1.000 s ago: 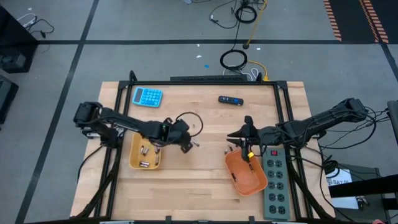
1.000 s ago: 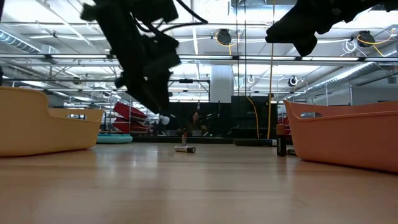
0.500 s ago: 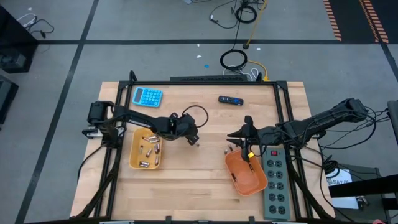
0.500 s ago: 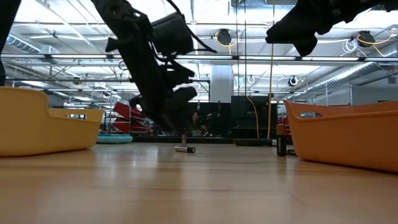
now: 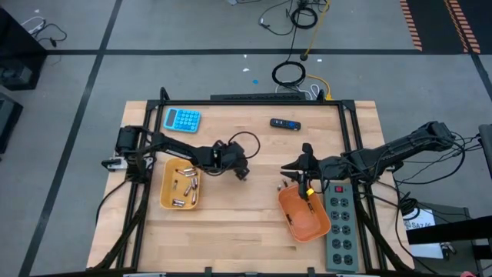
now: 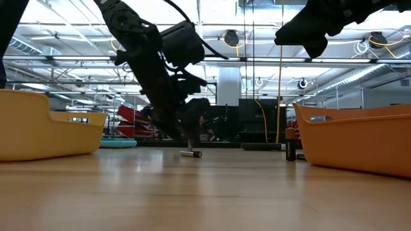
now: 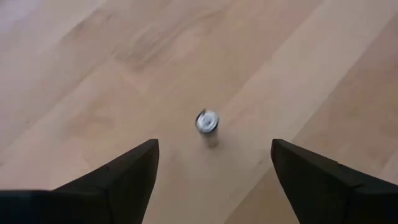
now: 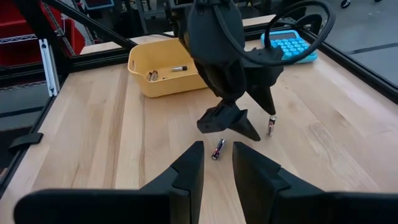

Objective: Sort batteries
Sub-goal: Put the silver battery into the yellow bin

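One small battery (image 7: 207, 122) stood upright on the bare wood near the middle of the table, just left of centre in the overhead shot. The left gripper (image 7: 214, 149) was right down over it, its fingers (image 7: 134, 171) spread wide apart with the battery in the gap between them and not touching either one. So nothing was gripped there.

A second battery (image 8: 218, 149) lay on its side on the wood a little in front of that one, between the two grippers. Another dark one (image 6: 290, 151) stood upright just beside the orange tray (image 5: 304, 219), lower right of centre. A bunch more batteries (image 5: 184, 183) were sitting loose in the yellow tray (image 5: 164, 192), left of centre, next to the left arm.

The right gripper (image 5: 286, 169) hung over the table at the top edge of the orange tray, pointing toward the left arm. Its fingers (image 8: 186, 171) stood only a little apart, with nothing between them.

Further out, a blue calculator (image 5: 183, 119) sat in the upper left of the table, a black-and-blue oblong gadget (image 5: 285, 123) at the top centre, and a grey power strip (image 5: 342, 227) along the right edge beside the orange tray.
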You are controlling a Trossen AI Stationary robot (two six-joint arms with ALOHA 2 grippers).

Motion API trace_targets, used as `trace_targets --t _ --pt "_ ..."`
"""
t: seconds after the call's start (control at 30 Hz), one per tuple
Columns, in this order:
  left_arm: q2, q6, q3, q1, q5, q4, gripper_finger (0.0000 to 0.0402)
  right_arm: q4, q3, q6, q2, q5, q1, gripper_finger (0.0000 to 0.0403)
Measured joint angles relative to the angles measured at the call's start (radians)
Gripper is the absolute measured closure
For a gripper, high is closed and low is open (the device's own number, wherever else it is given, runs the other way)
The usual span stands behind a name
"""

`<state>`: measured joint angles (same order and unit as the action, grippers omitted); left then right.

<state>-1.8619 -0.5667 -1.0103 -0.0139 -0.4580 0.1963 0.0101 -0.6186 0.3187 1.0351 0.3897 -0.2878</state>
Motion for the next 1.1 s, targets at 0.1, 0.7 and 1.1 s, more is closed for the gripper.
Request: trace_targets --t 0.1,0.7,1.1 --pt "0.000 0.025 0.000 0.000 -0.003 -0.047 0.0082 0.000 0.000 0.000 0.000 0.000 0.000 0.0328" --pt "-0.139 0.023 0.000 0.010 -0.149 -0.241 0.0169 -0.005 0.000 0.001 0.000 0.000 0.000 0.0328" --pt "-0.144 -0.002 0.001 0.044 -0.239 -0.151 0.0368 -0.008 0.000 0.002 0.000 0.000 0.000 0.0328"
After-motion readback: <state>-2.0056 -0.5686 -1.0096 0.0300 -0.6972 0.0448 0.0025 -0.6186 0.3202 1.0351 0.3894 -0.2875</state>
